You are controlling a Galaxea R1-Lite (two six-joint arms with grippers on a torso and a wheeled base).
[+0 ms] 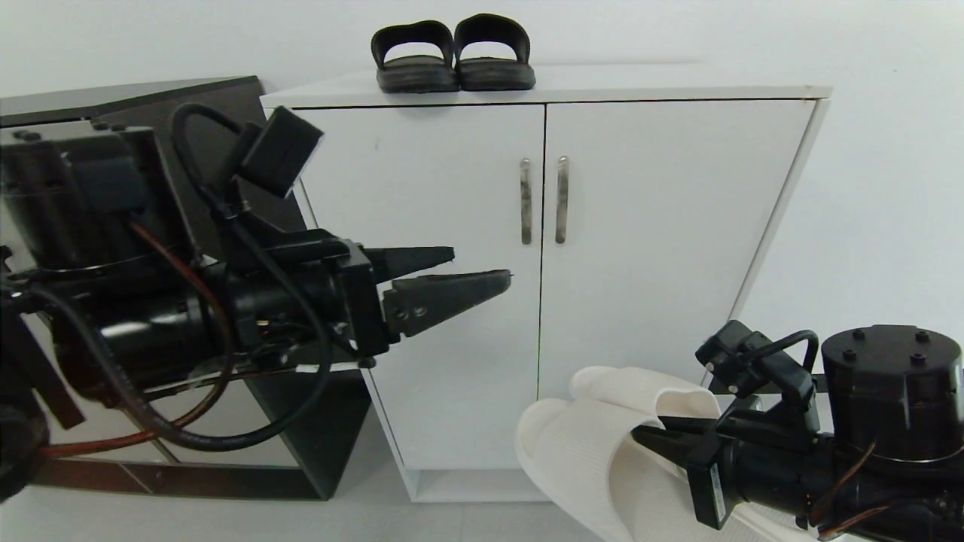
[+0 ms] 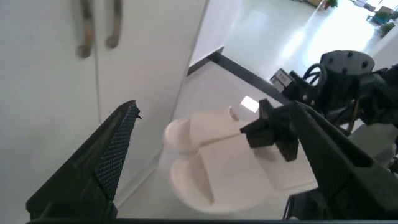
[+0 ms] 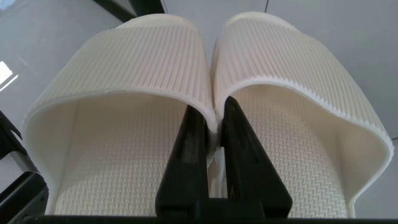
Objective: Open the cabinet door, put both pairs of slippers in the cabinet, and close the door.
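Dark low unit – stands at far left, against the white cabinet's side. Left gripper – held level in front of the left door, fingers pointing toward the centre seam; jaws fully open, nothing between them; in the left wrist view the two fingers frame the scene, spread apart. Black slippers – one pair, side by side and touching, on the cabinet top above the left door, toes toward the wall. White cabinet – two doors, both shut, with a thin seam down the middle. Handles – two upright metal bars, one on each side of the seam, near the top of the doors. White slippers – one ribbed pair, pressed together side by side, carried low in front of the right door, toes toward the cabinet; also seen from the left wrist. Right gripper – jaws closed on the slippers' two adjoining inner strap edges, pinching them together.
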